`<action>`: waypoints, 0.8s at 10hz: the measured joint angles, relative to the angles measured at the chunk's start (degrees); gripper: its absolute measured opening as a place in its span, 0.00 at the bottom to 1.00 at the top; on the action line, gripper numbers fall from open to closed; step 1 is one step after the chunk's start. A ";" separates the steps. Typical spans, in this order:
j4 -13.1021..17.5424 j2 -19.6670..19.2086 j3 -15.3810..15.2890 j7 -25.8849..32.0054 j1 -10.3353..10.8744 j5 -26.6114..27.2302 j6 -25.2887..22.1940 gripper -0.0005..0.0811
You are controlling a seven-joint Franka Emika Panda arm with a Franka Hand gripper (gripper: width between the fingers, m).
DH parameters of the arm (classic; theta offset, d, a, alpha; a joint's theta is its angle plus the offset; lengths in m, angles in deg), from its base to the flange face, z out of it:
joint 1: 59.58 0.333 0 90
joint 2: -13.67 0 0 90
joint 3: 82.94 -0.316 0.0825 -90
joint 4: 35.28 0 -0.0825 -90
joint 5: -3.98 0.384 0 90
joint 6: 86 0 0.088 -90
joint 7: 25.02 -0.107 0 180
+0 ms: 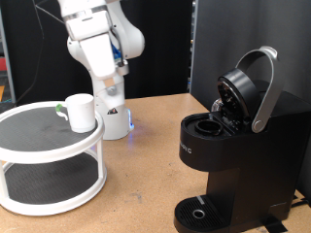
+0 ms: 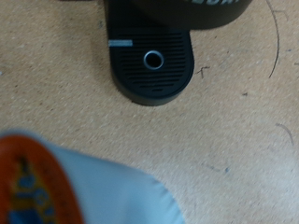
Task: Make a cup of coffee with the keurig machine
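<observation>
The keurig machine [image 1: 238, 146] stands at the exterior view's right, black, with its silver-handled lid [image 1: 260, 87] raised and the pod chamber [image 1: 206, 124] open. The white cup [image 1: 80, 112] stands on the top tier of a round white stand [image 1: 49, 146] at the exterior view's left. In the wrist view the machine's round drip base [image 2: 154, 61] lies on the table, and a blurred white pod with an orange foil lid [image 2: 56, 187] fills the near corner, close to the camera. My gripper's fingers show in neither view.
The white robot arm's base [image 1: 102, 68] stands behind the stand, at the exterior view's top left. The two-tier stand has a lower shelf [image 1: 44, 180]. Tan tabletop [image 1: 141, 175] lies between stand and machine. Dark curtains hang behind.
</observation>
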 joint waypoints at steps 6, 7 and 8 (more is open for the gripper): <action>8.54 -7.39 -3.81 -1.49 4.89 3.31 -2.13 0.16; 10.28 -8.60 -4.44 -1.55 5.53 3.72 -2.75 0.16; 11.90 -9.84 -4.73 -1.72 5.87 3.76 -3.71 0.16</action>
